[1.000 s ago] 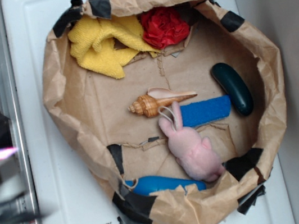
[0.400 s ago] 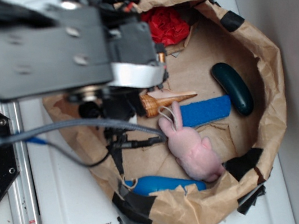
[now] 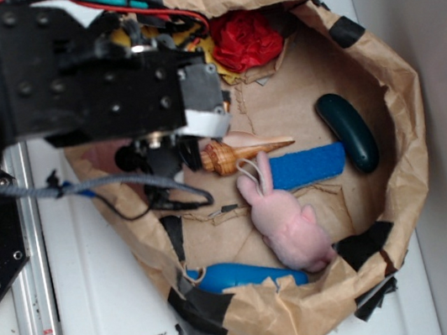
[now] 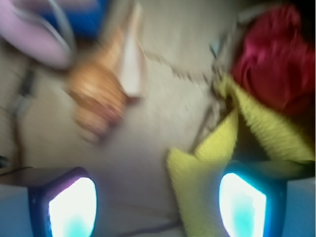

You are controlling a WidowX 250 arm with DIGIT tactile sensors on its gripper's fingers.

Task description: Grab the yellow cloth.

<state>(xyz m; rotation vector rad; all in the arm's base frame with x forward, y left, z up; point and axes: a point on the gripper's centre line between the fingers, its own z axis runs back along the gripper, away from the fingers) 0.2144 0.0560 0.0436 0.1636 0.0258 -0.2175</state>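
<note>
The yellow cloth [image 4: 207, 173] lies folded on the brown paper floor, its corner between my fingers and closer to the right pad [image 4: 242, 205]. My gripper [image 4: 157, 207] is open above it and holds nothing. In the exterior view my arm [image 3: 108, 84] covers most of the cloth; only a yellow edge [image 3: 217, 60] shows beside the red fabric bundle [image 3: 246, 38]. The gripper itself is hidden under the arm there.
Everything sits in a wide brown paper bag [image 3: 401, 105]. A spiral seashell [image 3: 229, 151] lies beside the arm, with a pink plush bunny [image 3: 288, 225], a blue sponge [image 3: 308, 165], a dark green oblong [image 3: 348, 131] and a blue object [image 3: 240, 273].
The arm has swung in from the left over the bag. It now covers the yellow cloth, which lay fully in view a second ago.
</note>
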